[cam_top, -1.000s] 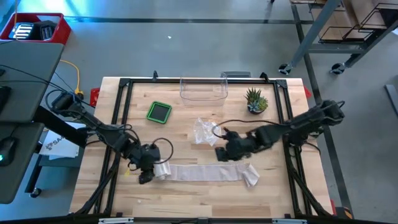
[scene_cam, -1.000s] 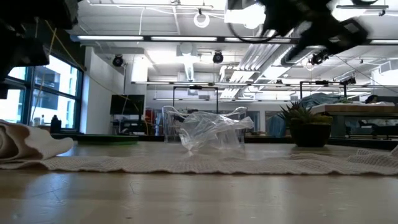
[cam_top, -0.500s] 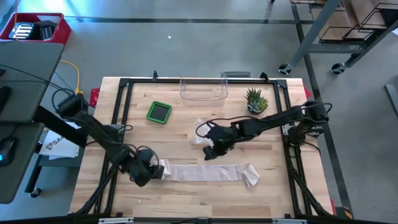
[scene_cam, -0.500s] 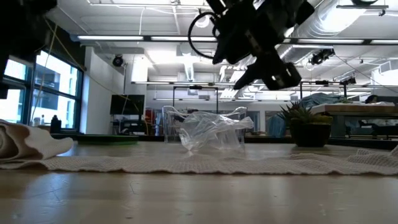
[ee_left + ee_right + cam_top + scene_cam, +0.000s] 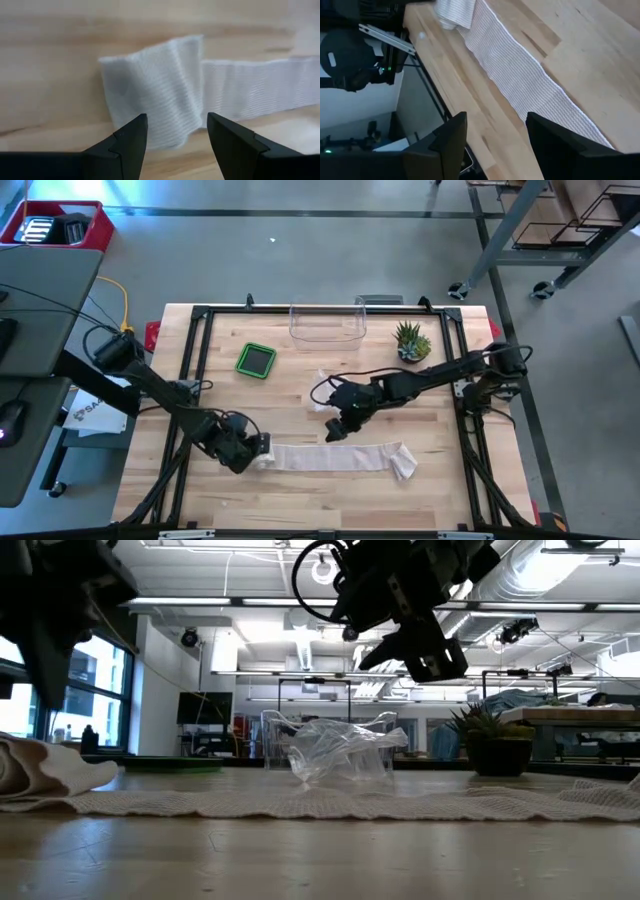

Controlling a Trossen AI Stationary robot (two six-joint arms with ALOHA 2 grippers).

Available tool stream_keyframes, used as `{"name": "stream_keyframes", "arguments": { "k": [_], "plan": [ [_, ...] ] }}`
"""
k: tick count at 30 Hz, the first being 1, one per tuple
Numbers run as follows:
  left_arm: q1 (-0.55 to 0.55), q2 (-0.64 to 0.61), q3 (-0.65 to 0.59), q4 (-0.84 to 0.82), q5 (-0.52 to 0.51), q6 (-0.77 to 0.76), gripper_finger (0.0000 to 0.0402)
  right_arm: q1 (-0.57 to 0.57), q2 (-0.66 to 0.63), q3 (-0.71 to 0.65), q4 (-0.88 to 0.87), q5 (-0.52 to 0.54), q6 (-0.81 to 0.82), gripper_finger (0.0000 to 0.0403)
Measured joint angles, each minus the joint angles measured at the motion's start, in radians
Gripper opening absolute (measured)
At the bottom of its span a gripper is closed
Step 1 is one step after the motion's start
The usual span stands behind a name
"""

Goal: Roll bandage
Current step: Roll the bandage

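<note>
We see the long white bandage [image 5: 335, 457] lying flat on the wooden surface [image 5: 300, 500], its rolled end just in front of our left tool [image 5: 250, 455], whose 2 fingers are open and empty, while our right tool [image 5: 337, 429] hangs above, open and empty too

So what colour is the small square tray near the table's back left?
Green rim, dark centre; clearest in the high view.

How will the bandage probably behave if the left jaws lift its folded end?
The bandage looks like thin woven gauze lying flat with wrinkles, so it will probably hang limp and light. Its folded end sits loosely, so it may unfold when lifted. The long strip would likely drag across the table rather than slide as one piece.
</note>
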Motion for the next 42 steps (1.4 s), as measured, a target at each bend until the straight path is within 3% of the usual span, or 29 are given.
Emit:
{"name": "stream_keyframes", "arguments": {
  "k": [7, 13, 16, 19, 22, 25, 30, 38, 42],
  "plan": [
    [-0.011, -0.162, 0.0, -0.284, -0.008, -0.01, 0.02, -0.003, 0.023, 0.0, 0.0, -0.016, -0.019, 0.0199],
    [-0.016, -0.27, 0.0, -0.33, -0.043, 0.04, 0.02, 0.058, 0.033, 0.0, 0.015, -0.063, -0.054, 0.0188],
    [-0.021, -0.28, 0.0, -0.297, -0.068, 0.097, 0.02, 0.114, 0.033, 0.0, 0.015, -0.06, -0.069, 0.0152],
    [-0.021, -0.26, 0.0, -0.289, -0.067, 0.184, 0.02, 0.157, 0.059, 0.0, 0.018, 0.02, -0.016, 0.008],
    [-0.008, -0.25, -0.001, -0.203, -0.072, 0.374, 0.0197, 0.193, 0.089, 0.0, 0.029, 0.086, 0.112, 0.0014],
    [0.017, -0.232, 0.0, -0.137, -0.069, 0.586, 0.0163, 0.233, 0.107, 0.0, 0.088, 0.167, 0.247, 0.0006],
    [0.062, -0.194, 0.0, -0.081, -0.033, 0.853, 0.002, 0.28, 0.111, 0.0, 0.124, 0.334, 0.455, 0.0001],
    [0.181, -0.077, 0.0, -0.066, -0.046, 1.037, 0.0001, 0.298, 0.112, 0.0, 0.127, 0.389, 0.609, 0.0],
    [0.225, -0.03, 0.0, -0.058, -0.061, 1.062, 0.0001, 0.32, 0.151, 0.002, 0.246, 0.389, 0.638, 0.0]
  ]
}}
